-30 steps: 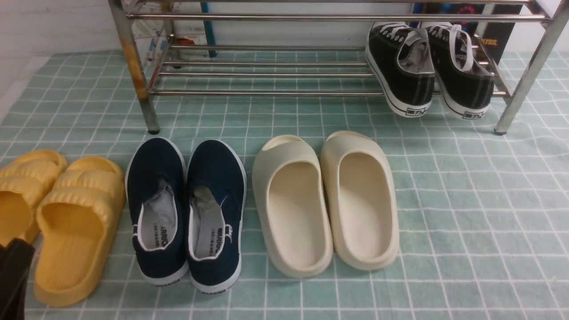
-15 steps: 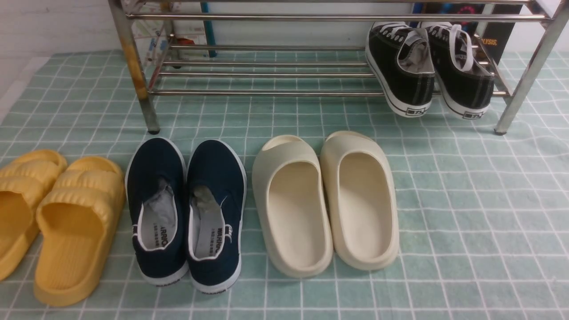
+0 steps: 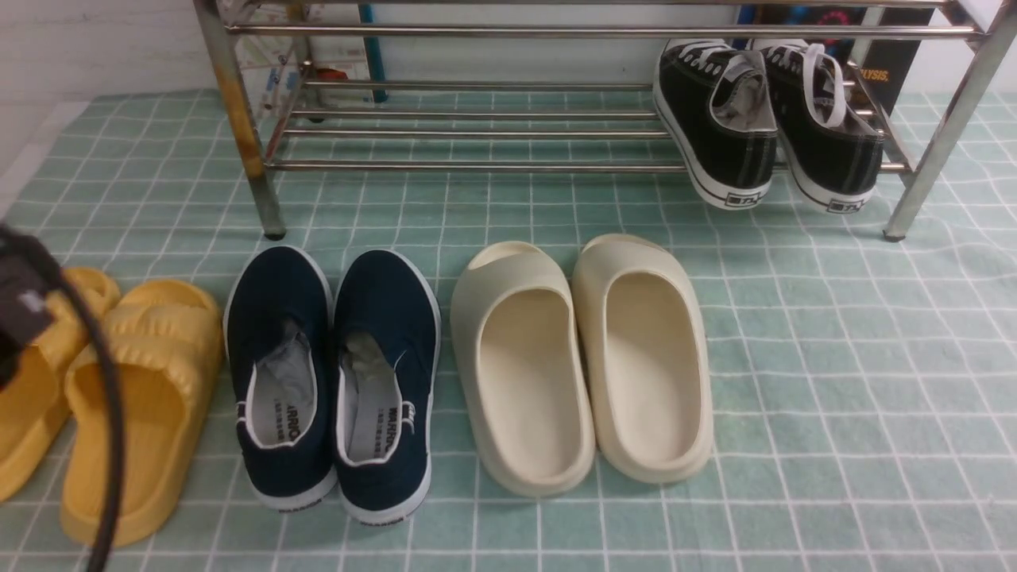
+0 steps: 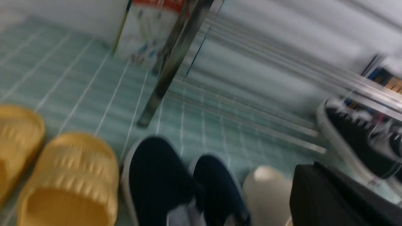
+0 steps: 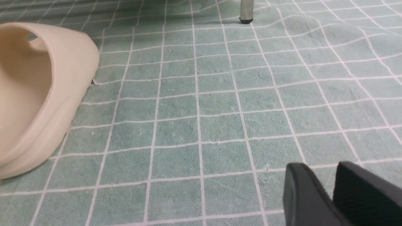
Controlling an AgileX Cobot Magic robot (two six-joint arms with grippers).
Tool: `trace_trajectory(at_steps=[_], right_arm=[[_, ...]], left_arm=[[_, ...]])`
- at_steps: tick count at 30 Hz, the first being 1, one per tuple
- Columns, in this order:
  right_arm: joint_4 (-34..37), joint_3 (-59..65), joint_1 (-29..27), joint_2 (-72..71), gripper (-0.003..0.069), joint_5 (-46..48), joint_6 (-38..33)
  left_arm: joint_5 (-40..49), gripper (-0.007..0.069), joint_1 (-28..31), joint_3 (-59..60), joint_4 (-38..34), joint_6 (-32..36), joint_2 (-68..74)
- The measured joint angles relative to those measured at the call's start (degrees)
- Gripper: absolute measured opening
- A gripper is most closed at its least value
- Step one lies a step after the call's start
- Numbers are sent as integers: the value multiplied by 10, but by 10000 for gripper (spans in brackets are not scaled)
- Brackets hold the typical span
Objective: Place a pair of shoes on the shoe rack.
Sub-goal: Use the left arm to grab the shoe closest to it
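Fingers of the left gripper, left wrist view: pressed together, with nothing between them. Navy-blue canvas slip-on sneakers lie beyond, between ribbed yellow slides and smooth cream foam slides.

Right wrist view: the fingertips of the right gripper stand slightly apart above a green-and-white checked cloth.

Front view: the sneakers rest side by side on the cloth, left of centre, nearer than the chrome-tube shoe rack. Black lace-up sneakers occupy the right end of its lower shelf. A blurred dark arm part overlaps the yellow slides at far left.
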Motion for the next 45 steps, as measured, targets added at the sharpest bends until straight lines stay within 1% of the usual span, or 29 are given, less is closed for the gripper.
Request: trace_trajectory(at_steps=[2,3,4,6,8,9,11,13,17,20,21,23,25,27,29,30,31,32,34,35,37,38,39,41,42,43,44,45], right_arm=[[0,0,0,0,197,0,0],[0,0,0,0,199,0,0],[0,0,0,0,200,0,0],[0,0,0,0,203,0,0],[0,0,0,0,205,0,0],[0,0,0,0,205,0,0],[0,0,0,0,210,0,0],[0,0,0,0,213,0,0],[0,0,0,0,216,0,0],[0,0,0,0,216,0,0],[0,0,0,0,216,0,0],[0,0,0,0,216,0,0],[0,0,0,0,218,0,0],[0,0,0,0,218,0,0],[0,0,0,0,220,0,0],[0,0,0,0,223,0,0],[0,0,0,0,223,0,0],[0,0,0,0,226,0,0],[0,0,0,0,229,0,0],[0,0,0,0,230,0,0],[0,0,0,0,232,0,0],[0,0,0,0,233,0,0],[0,0,0,0,234,0,0],[0,0,0,0,234,0,0],[0,0,0,0,234,0,0],[0,0,0,0,234,0,0],[0,0,0,0,235,0,0],[0,0,0,0,235,0,0]], left_arm=[[57,-13,0,-27,-28,24,54],[103,-13,0,-52,-48,44,84],[126,-13,0,-71,-57,62,109],[208,-13,0,-120,-89,115,177],[258,-13,0,-163,-106,141,231],[258,-13,0,-163,-107,143,237],[280,-13,0,-199,-114,153,295],[276,-13,0,-212,-114,147,332],[265,-13,-15,-218,-96,117,386],[260,-13,-54,-219,-7,35,420],[255,-13,-66,-219,33,-3,432],[249,-12,-77,-219,92,-62,444],[242,10,-82,-219,141,-114,459],[236,61,-84,-219,173,-148,473],[232,116,-84,-219,187,-162,482],[223,188,-84,-219,192,-170,495],[223,197,-84,-219,192,-171,496],[215,258,-84,-219,190,-173,508],[204,325,-84,-219,183,-175,524],[197,350,-84,-219,178,-175,537],[191,361,-84,-219,175,-175,546],[188,357,-84,-219,174,-175,561],[185,337,-84,-219,174,-175,569],[184,244,-84,-219,183,-182,582],[184,244,-84,-220,184,-183,583],[185,132,-84,-220,198,-191,587],[188,66,-84,-220,205,-196,587],[189,55,-84,-220,207,-196,587]])
